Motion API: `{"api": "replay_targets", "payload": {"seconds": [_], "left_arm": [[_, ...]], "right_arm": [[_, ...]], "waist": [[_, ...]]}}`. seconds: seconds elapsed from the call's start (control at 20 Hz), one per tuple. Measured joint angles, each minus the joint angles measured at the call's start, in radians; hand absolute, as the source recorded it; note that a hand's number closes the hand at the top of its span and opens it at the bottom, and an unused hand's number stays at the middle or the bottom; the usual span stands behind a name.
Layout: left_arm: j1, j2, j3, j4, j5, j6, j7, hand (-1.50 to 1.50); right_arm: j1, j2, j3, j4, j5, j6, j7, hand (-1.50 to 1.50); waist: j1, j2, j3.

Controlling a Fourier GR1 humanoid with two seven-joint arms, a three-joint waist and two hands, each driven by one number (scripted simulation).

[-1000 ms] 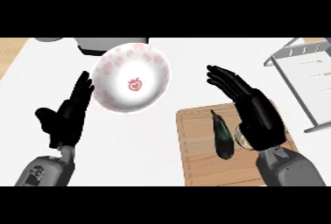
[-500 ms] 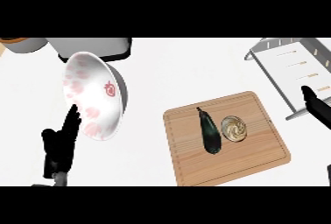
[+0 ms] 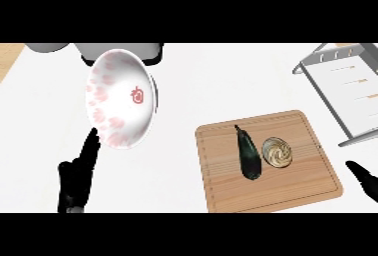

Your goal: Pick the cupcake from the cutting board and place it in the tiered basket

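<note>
The white counter (image 3: 221, 85) held a wooden cutting board (image 3: 295, 192). The cupcake (image 3: 279, 151) sat on it beside a dark eggplant (image 3: 249, 156), not yet picked. The tiered basket (image 3: 345, 82) waited far right. The left robot hand (image 3: 77, 172) rested with fingers straight; I cannot tell about the right robot hand (image 3: 365, 179).

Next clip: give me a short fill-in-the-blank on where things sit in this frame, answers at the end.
1. The cupcake sits on the cutting ____.
2. The dark vegetable lies to the ____ of the cupcake in the view.
3. The basket stands at the view's ____ edge.
4. The left hand shows just below the ____.

Missing words: board; left; right; bowl
</note>
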Motion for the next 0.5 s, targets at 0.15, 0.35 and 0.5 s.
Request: {"api": "replay_targets", "payload": {"seconds": [0.15,0.35,0.5], "left_arm": [[0.003,-0.006,-0.010,-0.007,-0.009,0.001,-0.010,0.00],[-0.008,-0.004,-0.007,-0.004,-0.007,-0.009,-0.005,0.00],[-0.004,-0.010,-0.015,-0.005,-0.016,-0.010,-0.023,0.00]], "right_arm": [[0.073,-0.074,0.061,-0.066,0.066,0.075,0.152,-1.50],[0.142,-0.189,0.119,-0.146,0.178,0.180,0.349,-1.50],[0.141,-0.254,0.159,-0.203,0.283,0.246,0.526,-1.50]], "waist": [[0.013,0.003,-0.002],[0.024,0.008,-0.004],[0.040,0.010,-0.004]]}}
